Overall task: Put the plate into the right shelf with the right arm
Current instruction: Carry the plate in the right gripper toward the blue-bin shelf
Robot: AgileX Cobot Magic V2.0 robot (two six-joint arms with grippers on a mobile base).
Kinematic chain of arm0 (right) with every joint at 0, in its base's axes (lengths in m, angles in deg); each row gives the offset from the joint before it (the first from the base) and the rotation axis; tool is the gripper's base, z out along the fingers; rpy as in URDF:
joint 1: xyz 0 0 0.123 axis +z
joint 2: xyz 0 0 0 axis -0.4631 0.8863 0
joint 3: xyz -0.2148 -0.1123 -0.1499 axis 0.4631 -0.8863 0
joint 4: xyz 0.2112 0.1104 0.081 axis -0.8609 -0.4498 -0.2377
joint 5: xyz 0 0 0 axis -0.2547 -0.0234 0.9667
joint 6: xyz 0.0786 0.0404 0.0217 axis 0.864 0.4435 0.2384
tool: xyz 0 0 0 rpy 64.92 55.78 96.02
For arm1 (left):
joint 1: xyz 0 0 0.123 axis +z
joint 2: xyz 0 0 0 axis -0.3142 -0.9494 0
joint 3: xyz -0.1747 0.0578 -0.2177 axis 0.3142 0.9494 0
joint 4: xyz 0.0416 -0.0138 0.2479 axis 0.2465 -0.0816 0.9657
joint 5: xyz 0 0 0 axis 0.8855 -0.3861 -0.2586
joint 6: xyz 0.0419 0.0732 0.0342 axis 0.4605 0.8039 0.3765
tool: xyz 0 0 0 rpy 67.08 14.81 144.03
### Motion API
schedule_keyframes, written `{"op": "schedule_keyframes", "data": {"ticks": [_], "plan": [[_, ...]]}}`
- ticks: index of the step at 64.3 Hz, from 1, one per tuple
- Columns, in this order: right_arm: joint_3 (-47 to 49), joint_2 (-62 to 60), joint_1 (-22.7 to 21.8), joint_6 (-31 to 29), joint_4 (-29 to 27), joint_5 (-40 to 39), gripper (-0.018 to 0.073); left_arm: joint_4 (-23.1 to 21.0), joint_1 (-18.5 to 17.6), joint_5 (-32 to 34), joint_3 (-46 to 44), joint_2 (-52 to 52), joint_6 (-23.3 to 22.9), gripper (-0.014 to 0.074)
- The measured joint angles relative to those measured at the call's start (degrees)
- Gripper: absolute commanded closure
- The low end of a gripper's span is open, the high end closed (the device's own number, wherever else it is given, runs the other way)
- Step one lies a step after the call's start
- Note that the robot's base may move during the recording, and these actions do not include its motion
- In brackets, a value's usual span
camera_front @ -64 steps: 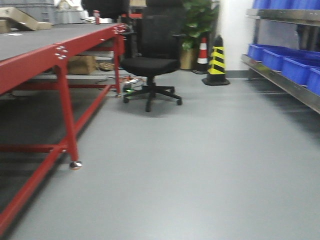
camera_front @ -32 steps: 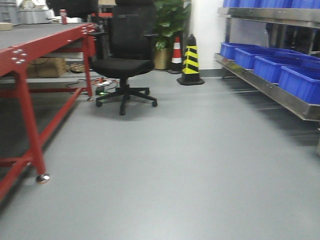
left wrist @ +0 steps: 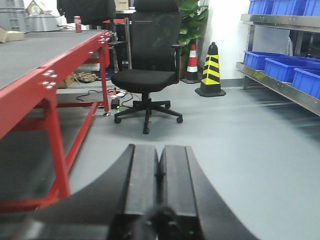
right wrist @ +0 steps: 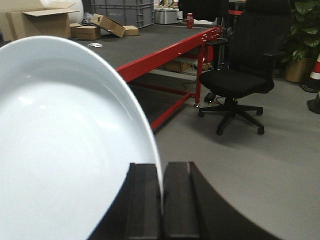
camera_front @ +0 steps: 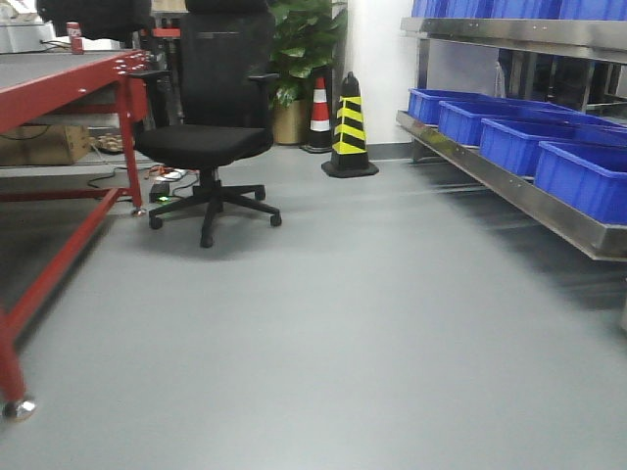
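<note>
In the right wrist view my right gripper (right wrist: 161,167) is shut on the rim of the white plate (right wrist: 65,145), which fills the left of that view and stands on edge. The right shelf (camera_front: 509,186), a stainless steel rack with blue bins (camera_front: 529,142), runs along the right side of the front view and also shows in the left wrist view (left wrist: 280,82). My left gripper (left wrist: 160,150) is shut and empty, held above the grey floor. Neither arm shows in the front view.
A red-framed table (camera_front: 69,83) stands at the left. A black office chair (camera_front: 211,137) is ahead on the left. A black-and-yellow cone (camera_front: 350,127), an orange cone (camera_front: 319,106) and a potted plant (camera_front: 299,49) stand by the back wall.
The front view has swung to the right: the red table, chair and cones have slid left, and more of the steel shelf and its blue bins has come into view.
</note>
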Motion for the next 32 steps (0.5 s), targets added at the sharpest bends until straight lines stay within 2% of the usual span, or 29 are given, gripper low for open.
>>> {"op": "schedule_keyframes", "data": {"ticks": [32], "plan": [[0.0, 0.0, 0.0, 0.0, 0.0, 0.0, 0.0495, 0.0, 0.0, 0.0, 0.0, 0.0, 0.0, 0.0643]]}}
